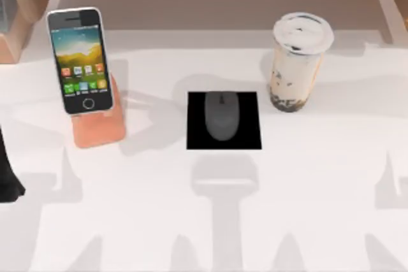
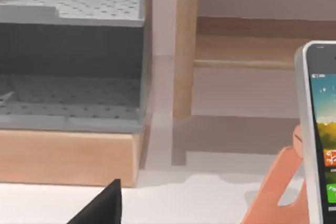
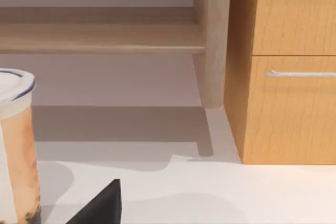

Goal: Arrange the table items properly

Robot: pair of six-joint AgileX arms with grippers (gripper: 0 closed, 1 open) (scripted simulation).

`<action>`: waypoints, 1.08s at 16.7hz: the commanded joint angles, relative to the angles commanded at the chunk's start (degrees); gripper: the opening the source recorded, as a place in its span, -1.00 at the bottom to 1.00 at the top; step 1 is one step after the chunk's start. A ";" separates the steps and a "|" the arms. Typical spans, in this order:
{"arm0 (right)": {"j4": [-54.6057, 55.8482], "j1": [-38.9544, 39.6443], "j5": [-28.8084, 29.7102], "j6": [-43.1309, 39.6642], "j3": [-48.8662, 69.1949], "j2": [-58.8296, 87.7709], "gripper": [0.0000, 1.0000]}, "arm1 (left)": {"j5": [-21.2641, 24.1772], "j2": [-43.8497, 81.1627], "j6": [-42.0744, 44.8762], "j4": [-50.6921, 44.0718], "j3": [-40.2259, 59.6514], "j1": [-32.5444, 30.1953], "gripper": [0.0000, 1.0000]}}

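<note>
- Take the black pad (image 1: 224, 120) at the table's middle as your landmark: the mouse (image 1: 222, 115) lies squarely on it, the smartphone (image 1: 79, 59) leans on the orange stand (image 1: 99, 128) well to the pad's left, and the milk-tea cup (image 1: 296, 62) stands upright to the pad's right and a little behind it.
- You look to be at the closing step, I judge: every item already sits in a sensible place, so the next move likely calls only for keeping both arms clear.
- Your left arm (image 1: 9, 176) is parked far left of the pad, well apart from the phone; nothing lies between any jaws.
- You cannot tell whether either gripper is released or clenched.
</note>
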 joint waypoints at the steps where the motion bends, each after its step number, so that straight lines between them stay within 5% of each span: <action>1: 0.00 0.00 0.00 0.00 0.00 0.00 1.00 | 1.21 -1.49 0.72 -0.24 -1.23 0.98 1.00; 11: 2.59 2.09 1.85 1.09 0.86 3.45 1.00 | 2.24 -2.75 1.36 -0.46 -2.26 1.79 1.00; 18: 21.45 14.86 13.50 6.40 8.07 32.33 1.00 | 2.24 -2.75 1.36 -0.46 -2.26 1.79 1.00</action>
